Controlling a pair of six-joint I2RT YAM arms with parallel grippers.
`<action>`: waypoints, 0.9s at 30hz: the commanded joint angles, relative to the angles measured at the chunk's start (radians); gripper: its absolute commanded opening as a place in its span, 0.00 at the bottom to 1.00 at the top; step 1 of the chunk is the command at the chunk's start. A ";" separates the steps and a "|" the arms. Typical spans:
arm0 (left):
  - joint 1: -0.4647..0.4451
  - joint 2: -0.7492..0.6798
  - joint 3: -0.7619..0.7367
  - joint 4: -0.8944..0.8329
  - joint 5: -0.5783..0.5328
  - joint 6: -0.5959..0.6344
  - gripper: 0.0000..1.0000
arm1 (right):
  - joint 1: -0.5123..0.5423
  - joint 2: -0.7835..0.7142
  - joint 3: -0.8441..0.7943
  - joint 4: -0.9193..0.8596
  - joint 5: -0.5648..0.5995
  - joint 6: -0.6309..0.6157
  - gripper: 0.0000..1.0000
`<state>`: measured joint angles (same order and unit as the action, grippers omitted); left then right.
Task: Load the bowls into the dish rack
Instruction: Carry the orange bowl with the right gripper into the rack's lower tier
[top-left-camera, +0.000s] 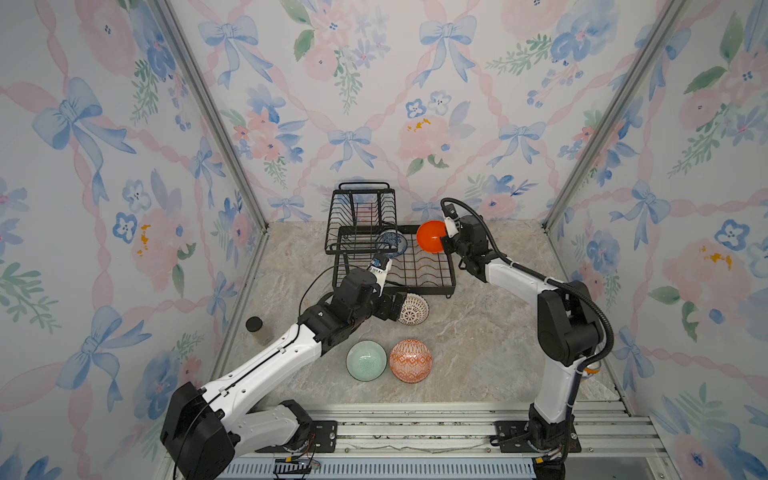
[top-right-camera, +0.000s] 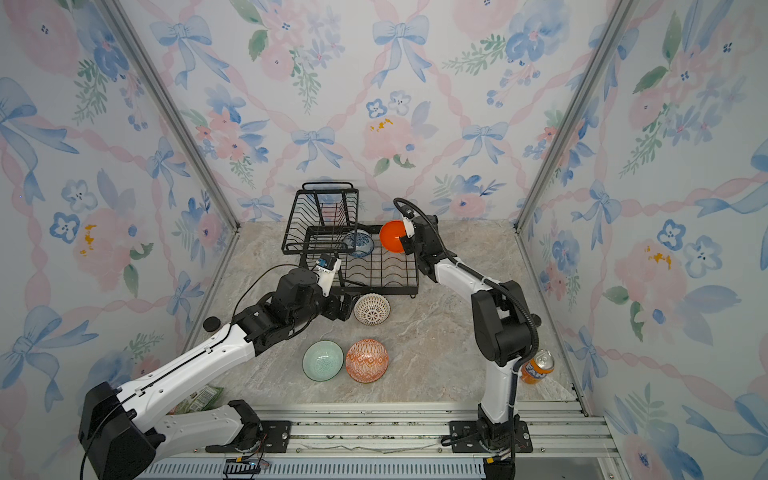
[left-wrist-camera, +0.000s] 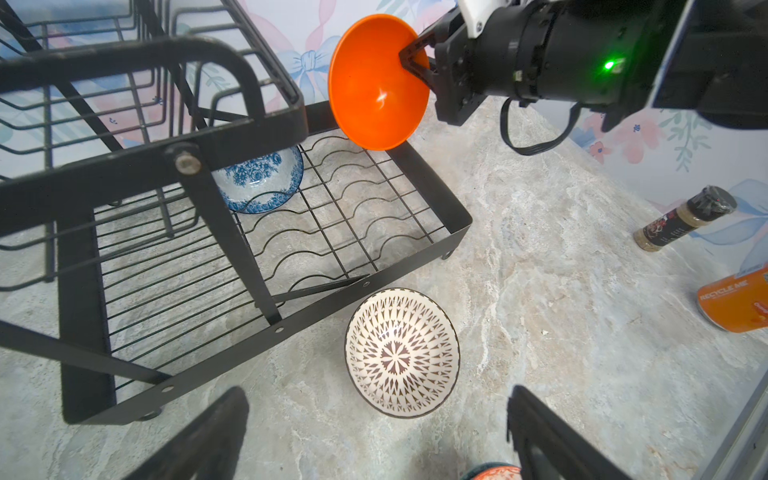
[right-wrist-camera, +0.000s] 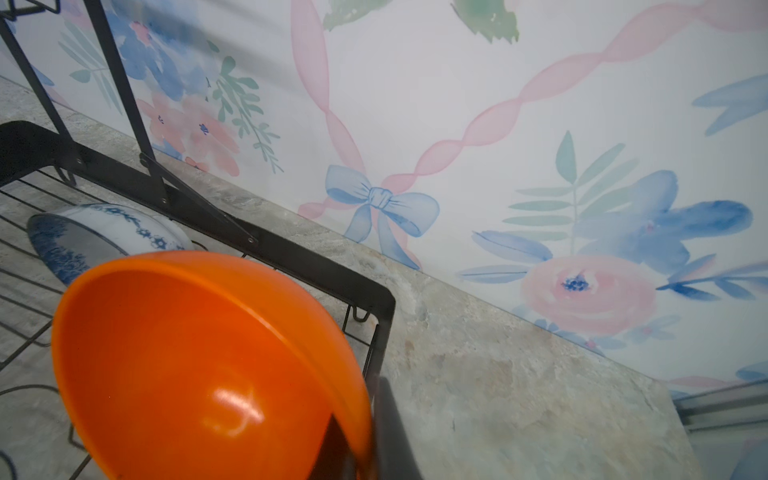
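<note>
Marble tabletop: right jaws clamp orange bowl over rack; left jaws wide.

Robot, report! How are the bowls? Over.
Right end effector shut on orange bowl, tilted above dish rack corner. Left end effector open, facing white lattice bowl. Blue bowl racked. Nothing blocking.

Orange bowl looks smooth, glossy, plastic; rack is matt black metal wire; lattice bowl and blue bowl look like glazed ceramic; tabletop is mottled, stone-like, dull.
</note>
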<state>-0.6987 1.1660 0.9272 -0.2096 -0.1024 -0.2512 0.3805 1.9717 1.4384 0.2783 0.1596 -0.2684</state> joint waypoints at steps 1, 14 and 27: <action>0.008 -0.015 -0.025 -0.007 0.019 -0.028 0.98 | -0.004 0.052 0.068 0.207 0.011 -0.092 0.00; 0.008 -0.046 0.020 -0.096 -0.048 -0.018 0.98 | -0.022 0.274 0.160 0.447 -0.038 -0.275 0.00; 0.010 -0.055 0.034 -0.142 -0.079 -0.016 0.98 | 0.001 0.403 0.194 0.625 0.043 -0.530 0.00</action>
<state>-0.6971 1.1267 0.9302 -0.3248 -0.1616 -0.2661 0.3698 2.3539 1.5822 0.7788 0.1711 -0.7193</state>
